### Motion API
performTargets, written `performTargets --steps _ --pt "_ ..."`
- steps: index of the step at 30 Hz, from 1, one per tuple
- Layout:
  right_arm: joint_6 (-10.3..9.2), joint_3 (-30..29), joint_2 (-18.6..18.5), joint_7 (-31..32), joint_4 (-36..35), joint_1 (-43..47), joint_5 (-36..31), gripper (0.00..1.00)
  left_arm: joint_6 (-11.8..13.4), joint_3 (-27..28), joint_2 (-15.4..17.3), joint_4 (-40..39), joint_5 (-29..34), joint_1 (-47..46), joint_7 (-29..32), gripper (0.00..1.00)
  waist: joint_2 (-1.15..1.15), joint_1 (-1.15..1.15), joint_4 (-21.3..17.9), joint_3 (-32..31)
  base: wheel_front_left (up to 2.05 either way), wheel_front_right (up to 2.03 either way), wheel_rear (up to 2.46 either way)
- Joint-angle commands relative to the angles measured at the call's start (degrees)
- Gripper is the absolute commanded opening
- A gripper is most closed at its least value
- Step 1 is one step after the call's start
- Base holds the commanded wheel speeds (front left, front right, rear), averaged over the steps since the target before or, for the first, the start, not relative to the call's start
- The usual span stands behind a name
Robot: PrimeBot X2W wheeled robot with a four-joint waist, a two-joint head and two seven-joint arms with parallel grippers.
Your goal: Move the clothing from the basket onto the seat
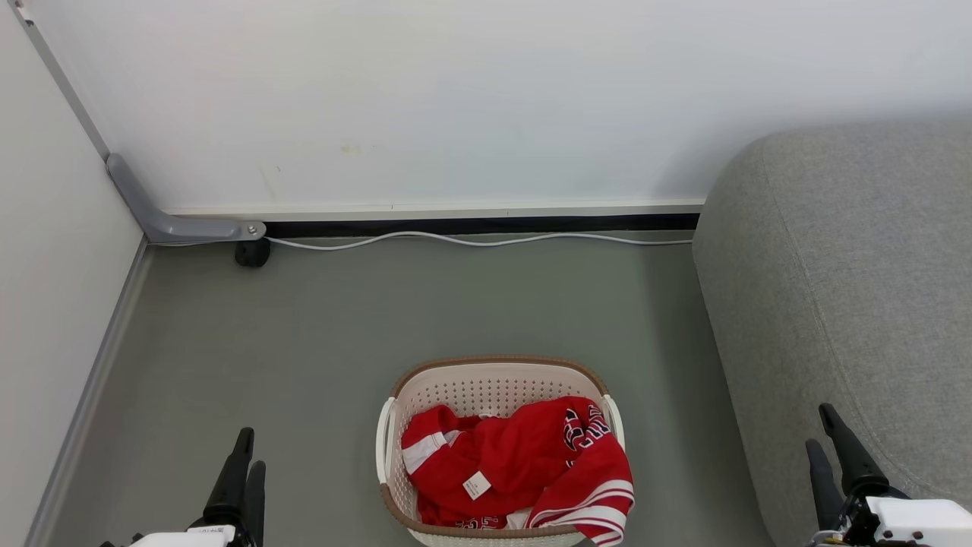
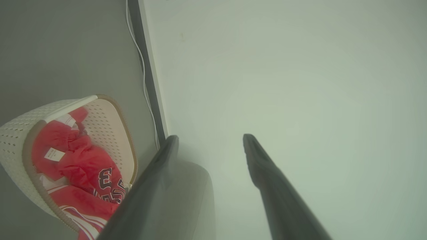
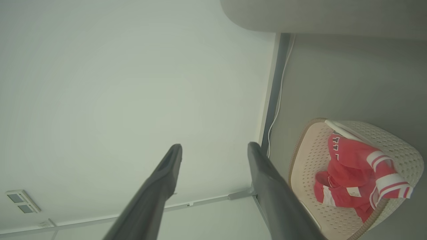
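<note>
Red clothing point(image 1: 524, 463) with white stripe trim, dark lettering and a small white tag lies bunched in the cream basket point(image 1: 493, 376) on the floor, one striped edge hanging over the right rim. The grey seat point(image 1: 843, 304) fills the right side. My left gripper point(image 1: 244, 456) is open at the lower left, well left of the basket. My right gripper point(image 1: 824, 433) is open at the lower right, in front of the seat's edge. The left wrist view shows the clothing point(image 2: 83, 166) in the basket point(image 2: 13, 133) beside the open left gripper point(image 2: 210, 138). The right wrist view has the clothing point(image 3: 353, 173), basket point(image 3: 400, 146) and open right gripper point(image 3: 213, 146).
A white wall point(image 1: 456, 99) runs behind, with a white cable point(image 1: 471, 239) along its base. A grey bracket point(image 1: 175, 224) and a black caster point(image 1: 252, 252) sit in the back left corner. A pale panel point(image 1: 53, 266) bounds the left. Grey floor point(image 1: 342, 327) surrounds the basket.
</note>
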Motion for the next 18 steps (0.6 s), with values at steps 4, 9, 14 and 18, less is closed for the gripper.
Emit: performTargets --steps 4,9,14,18 --pt "0.17 0.39 -0.94 -0.48 -1.55 -2.81 -0.37 1.0 -0.06 -0.1 0.64 -1.28 0.2 -3.12 -0.7 1.0 0.0 0.1 -0.02 -0.18 0.0 0.0 0.0" --pt "0.18 0.87 -1.19 -0.89 -1.59 -3.55 -0.59 1.0 -0.08 -0.29 0.75 -1.02 0.39 -4.02 -1.27 1.0 0.0 0.0 -0.06 -0.02 0.0 0.0 0.0" --pt "0.19 1.59 -1.55 -1.48 -1.5 -4.41 -1.03 1.0 -0.1 -0.57 0.93 -0.68 0.72 -4.98 -1.99 1.0 0.0 0.0 -0.09 0.07 0.0 0.0 0.0" --pt "0.2 2.48 -2.03 -2.25 -1.33 -5.15 -1.77 1.0 -0.11 -1.06 1.23 -0.39 1.37 -5.76 -2.85 1.0 0.0 0.0 -0.12 0.17 0.0 0.0 0.0"
